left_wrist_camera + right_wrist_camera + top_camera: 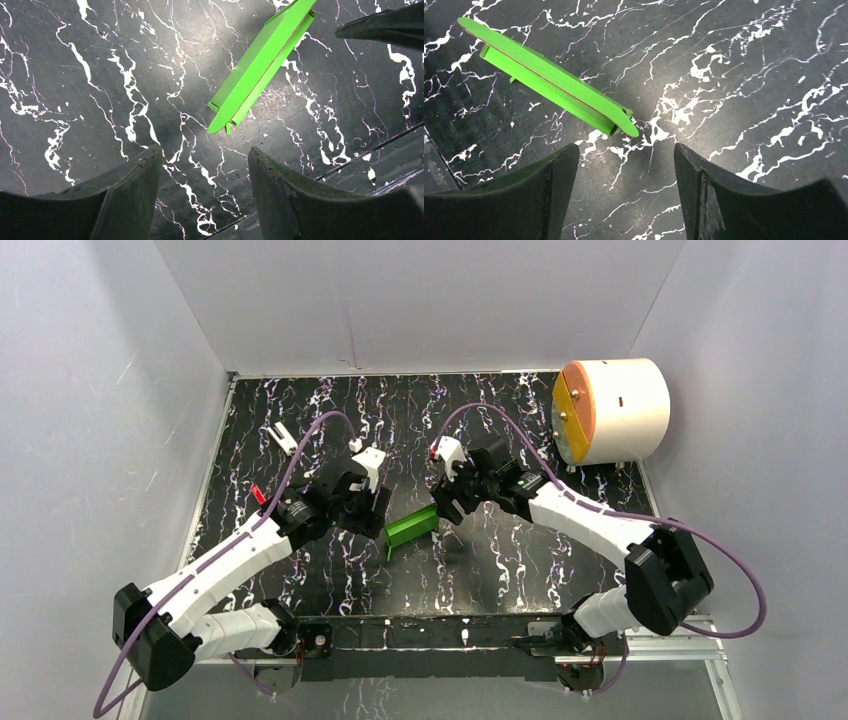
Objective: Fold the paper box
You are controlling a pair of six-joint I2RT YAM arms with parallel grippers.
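Left pincer [376,512] [202,152] partly open, nothing between its fingers [125,195], hanging just over the black marbled table [300,410]; right pincer [447,508] [625,147] spread wide and empty, low over the same table; paper box [412,527] lies on the table in the gap between my two pincers, touching neither as far as I can see; from my left pincer the paper box [260,62] is ahead and off to the right, its near rounded tab end just beyond the fingertips, the rest running away on a diagonal; from my right pincer the paper box [549,80] is ahead and to the left, its rounded tab end close in front of the left finger, the long body slanting away to the far left; card is bright green, folded so two layers sit close together with a thin slot between them, small notched tabs sticking out at the ends; cannot tell if it is fully closed; tip of my right pincer shows as a dark wedge far ahead-right of the left pincer in the left wrist view; white cylinder [612,408] with an orange-yellow face sits well beyond and to the right of the right pincer, at the table's far corner; small white part [283,437] lies beyond and left of the left pincer.
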